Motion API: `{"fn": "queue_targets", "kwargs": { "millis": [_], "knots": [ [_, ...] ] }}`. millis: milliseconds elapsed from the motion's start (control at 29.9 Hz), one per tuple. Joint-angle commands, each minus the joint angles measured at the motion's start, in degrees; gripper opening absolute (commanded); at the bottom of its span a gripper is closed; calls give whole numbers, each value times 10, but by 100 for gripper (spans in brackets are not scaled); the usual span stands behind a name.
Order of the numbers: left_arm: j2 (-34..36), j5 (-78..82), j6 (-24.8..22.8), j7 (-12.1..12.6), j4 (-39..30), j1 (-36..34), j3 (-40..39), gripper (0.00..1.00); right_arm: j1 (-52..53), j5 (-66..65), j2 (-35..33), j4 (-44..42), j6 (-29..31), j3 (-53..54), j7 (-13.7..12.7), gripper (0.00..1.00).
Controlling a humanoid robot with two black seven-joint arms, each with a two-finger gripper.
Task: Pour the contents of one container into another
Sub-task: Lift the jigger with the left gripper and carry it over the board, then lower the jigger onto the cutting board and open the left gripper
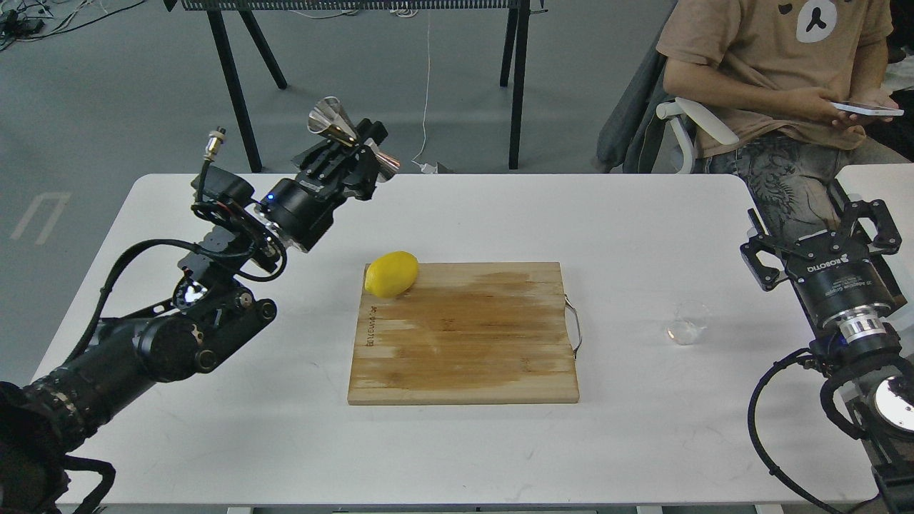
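Glass cup, short and clear, is standing upright on the white bench just right of the wooden cutting board, near the right end effector but not touched by it. That end effector is hanging with its fingers spread and nothing between them. Whether the cup is holding any liquid cannot be told; it is showing only faint glints at its base. On the board's far left corner a lemon is resting, and a darker damp-looking patch is spreading across the wood.

Farther back on the left, the left end effector is pinching the steel jigger at its narrow waist, well above the bench, with the jigger tilted so one cone is pointing up and left and the other down and right. Nothing can be seen inside either cone.

Judging from this layout, the pour is not yet under way. Doing it well is likely calling for the jigger to be brought level and steady over the bench, the right arm to be closing squarely on the cup's sides, and the jigger to be tipped slowly over the cup's mouth, since that mouth is narrow and spillage is a risk.

Beyond the bench a seated person is looking at a phone.
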Motion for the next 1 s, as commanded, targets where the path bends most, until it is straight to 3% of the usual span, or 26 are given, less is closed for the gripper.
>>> {"fn": "queue_targets", "kwargs": {
  "millis": [0, 301, 669, 969],
  "knots": [
    [-37, 11, 0, 0, -2, 0, 68, 13, -1, 0, -5, 0, 0, 0, 0, 99],
    [-143, 69, 0, 0, 52, 31, 105, 13, -3, 0, -6, 1, 0, 1, 0, 99],
    [-143, 109, 0, 0, 162, 58, 119, 13, -3, 1, -16, 2, 0, 4, 0, 99],
    [-143, 109, 0, 0, 166, 79, 124, 15, -4, 0, -13, 0, 0, 3, 0, 99]
  ]
}}
